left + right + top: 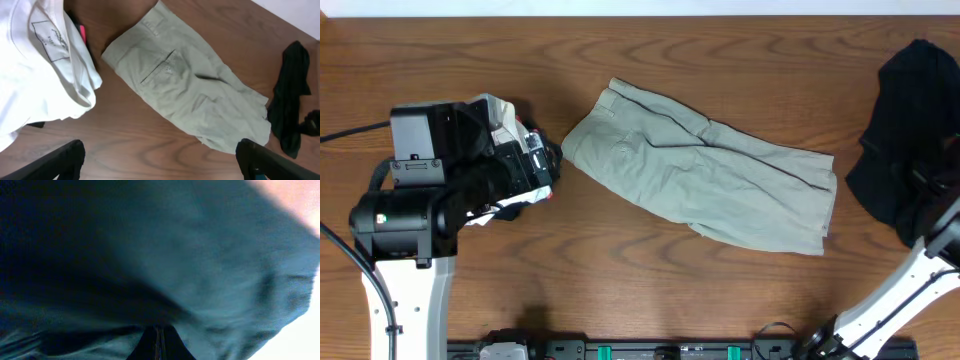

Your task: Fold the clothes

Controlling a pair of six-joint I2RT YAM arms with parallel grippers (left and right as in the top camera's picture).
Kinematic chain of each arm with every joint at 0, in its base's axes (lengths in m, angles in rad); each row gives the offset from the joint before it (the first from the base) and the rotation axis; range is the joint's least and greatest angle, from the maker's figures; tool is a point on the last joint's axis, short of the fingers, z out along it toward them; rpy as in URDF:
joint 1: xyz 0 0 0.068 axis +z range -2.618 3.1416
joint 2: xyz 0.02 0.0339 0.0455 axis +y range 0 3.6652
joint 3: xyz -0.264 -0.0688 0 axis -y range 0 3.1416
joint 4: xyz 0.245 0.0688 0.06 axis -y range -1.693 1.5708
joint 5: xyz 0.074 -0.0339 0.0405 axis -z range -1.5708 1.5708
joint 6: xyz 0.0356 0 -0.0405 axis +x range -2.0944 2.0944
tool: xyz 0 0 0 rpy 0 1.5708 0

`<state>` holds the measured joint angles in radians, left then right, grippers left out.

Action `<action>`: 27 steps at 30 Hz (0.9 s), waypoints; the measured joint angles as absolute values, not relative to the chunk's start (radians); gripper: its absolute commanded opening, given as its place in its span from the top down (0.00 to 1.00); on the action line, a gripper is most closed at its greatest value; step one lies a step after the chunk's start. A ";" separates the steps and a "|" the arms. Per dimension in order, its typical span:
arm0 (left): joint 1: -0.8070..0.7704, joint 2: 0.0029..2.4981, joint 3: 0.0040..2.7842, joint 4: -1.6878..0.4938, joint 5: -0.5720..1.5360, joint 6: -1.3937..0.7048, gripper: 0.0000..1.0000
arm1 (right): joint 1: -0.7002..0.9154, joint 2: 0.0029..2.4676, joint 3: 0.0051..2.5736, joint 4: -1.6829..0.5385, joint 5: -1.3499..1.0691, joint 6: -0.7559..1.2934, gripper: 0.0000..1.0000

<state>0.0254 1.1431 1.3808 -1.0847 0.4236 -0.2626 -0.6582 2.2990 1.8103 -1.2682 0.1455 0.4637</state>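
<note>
Pale khaki shorts [705,170] lie flat and spread out mid-table; they also show in the left wrist view [185,85]. A white shirt [40,65] is bunched under my left arm [505,110]. A black garment [910,120] is heaped at the right edge and shows in the left wrist view [290,95]. My left gripper [160,167] is wide open and empty high above the table, just left of the shorts' waistband [548,165]. My right gripper [160,342] has its fingers pressed together in the black garment [150,255], which fills its view.
A pink and black item [81,35] peeks out beside the white shirt. My right arm [910,280] reaches up from the lower right into the black heap. A black rail [670,350] runs along the table's front edge.
</note>
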 measured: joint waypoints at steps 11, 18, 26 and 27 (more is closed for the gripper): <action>0.025 1.143 1.381 -1.073 0.422 -0.263 0.02 | -0.678 2.266 1.810 -1.126 -0.300 0.250 0.99; 0.025 1.143 1.381 -1.073 0.412 -0.262 0.02 | -0.595 2.265 1.810 -1.035 -0.397 0.144 0.99; 0.025 1.143 1.381 -1.054 0.411 -0.262 0.02 | -0.556 2.265 1.721 -0.932 -0.221 0.165 0.99; 0.025 1.143 1.381 -1.053 0.411 -0.262 0.02 | -0.559 2.263 1.719 -0.936 -0.208 0.172 0.99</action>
